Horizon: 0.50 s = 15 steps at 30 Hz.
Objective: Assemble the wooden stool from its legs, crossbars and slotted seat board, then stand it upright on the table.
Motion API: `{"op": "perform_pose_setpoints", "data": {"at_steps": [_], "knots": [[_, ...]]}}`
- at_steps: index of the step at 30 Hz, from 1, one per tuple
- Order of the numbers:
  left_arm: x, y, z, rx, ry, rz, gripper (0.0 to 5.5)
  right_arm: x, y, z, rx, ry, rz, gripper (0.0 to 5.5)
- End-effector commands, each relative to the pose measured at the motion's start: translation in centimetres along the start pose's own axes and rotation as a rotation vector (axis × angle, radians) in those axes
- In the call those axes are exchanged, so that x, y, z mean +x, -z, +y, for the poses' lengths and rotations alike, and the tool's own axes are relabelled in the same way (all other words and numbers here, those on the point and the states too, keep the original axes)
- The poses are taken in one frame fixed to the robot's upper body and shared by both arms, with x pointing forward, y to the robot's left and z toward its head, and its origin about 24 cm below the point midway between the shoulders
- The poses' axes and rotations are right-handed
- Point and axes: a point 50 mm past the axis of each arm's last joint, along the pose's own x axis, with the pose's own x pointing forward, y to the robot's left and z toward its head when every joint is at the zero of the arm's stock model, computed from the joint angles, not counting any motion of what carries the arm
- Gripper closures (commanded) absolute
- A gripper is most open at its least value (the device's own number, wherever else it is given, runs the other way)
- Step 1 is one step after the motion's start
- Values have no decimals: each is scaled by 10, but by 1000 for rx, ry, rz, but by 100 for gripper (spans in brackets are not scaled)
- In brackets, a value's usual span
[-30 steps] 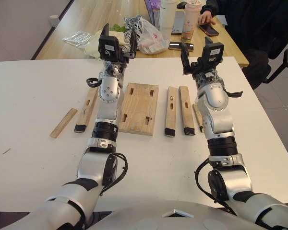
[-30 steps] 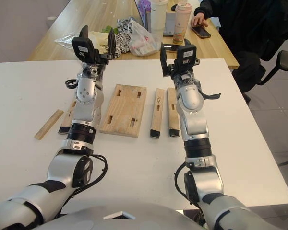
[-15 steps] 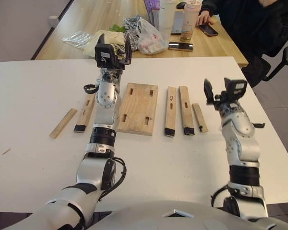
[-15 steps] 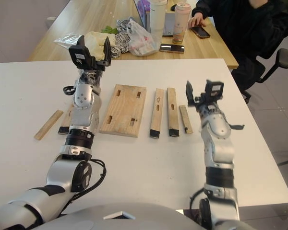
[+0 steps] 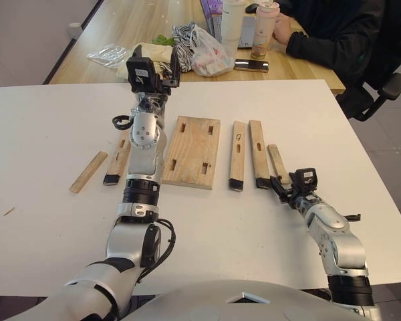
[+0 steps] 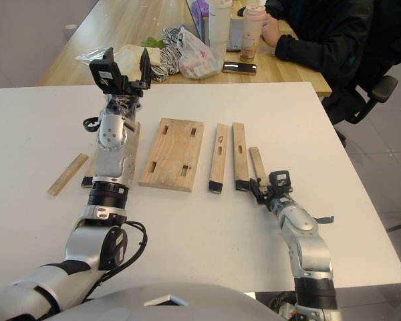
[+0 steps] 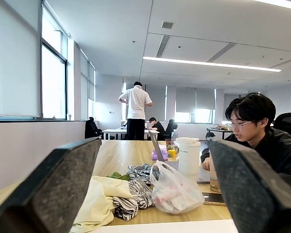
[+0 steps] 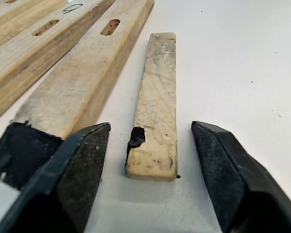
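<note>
The slotted seat board (image 5: 192, 151) lies flat mid-table. Right of it lie two slotted legs (image 5: 237, 155) (image 5: 258, 153) and a short crossbar (image 5: 277, 164). On the board's left, another leg (image 5: 120, 155) shows partly under my left arm, with a second crossbar (image 5: 88, 171) beyond it. My right gripper (image 5: 289, 185) is low over the table at the short crossbar's (image 8: 157, 107) near end, open, its fingers (image 8: 82, 160) straddling that end without touching. My left gripper (image 5: 159, 63) is raised above the table's far side, open, with nothing between its pads (image 7: 53, 194).
Behind the white table (image 5: 47, 114) stands a wooden table holding a plastic bag (image 5: 210, 53), cups, phones and cloth, with a person seated at it. A small wood splinter (image 5: 9, 211) lies near the left front. Bare tabletop stretches in front of the parts.
My right arm came down from its raised spot at the far side to the table by the short crossbar's near end. The left gripper shifted slightly left.
</note>
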Motion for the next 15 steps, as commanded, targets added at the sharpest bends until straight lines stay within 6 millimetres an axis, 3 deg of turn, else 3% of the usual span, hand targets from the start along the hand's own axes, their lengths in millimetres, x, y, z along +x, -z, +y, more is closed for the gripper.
{"op": "perform_pose_setpoints", "data": {"at_steps": [1,7,9,11,13,15], "knots": [[-2,2,2,7,1,22,148,-2,8,-1,-20,13,59,310],[-2,7,2,24,0,60,148,-2,8,-2,-21,14,68,407],[-2,22,0,37,16,177,148,-2,8,0,-26,5,70,420],[-10,39,-14,-174,143,343,148,-2,-4,-6,-101,63,4,420],[-20,40,-28,-561,245,438,148,7,-42,-4,-303,87,-199,421],[-26,31,-38,-827,340,478,148,17,-78,15,-339,14,-390,421]]}}
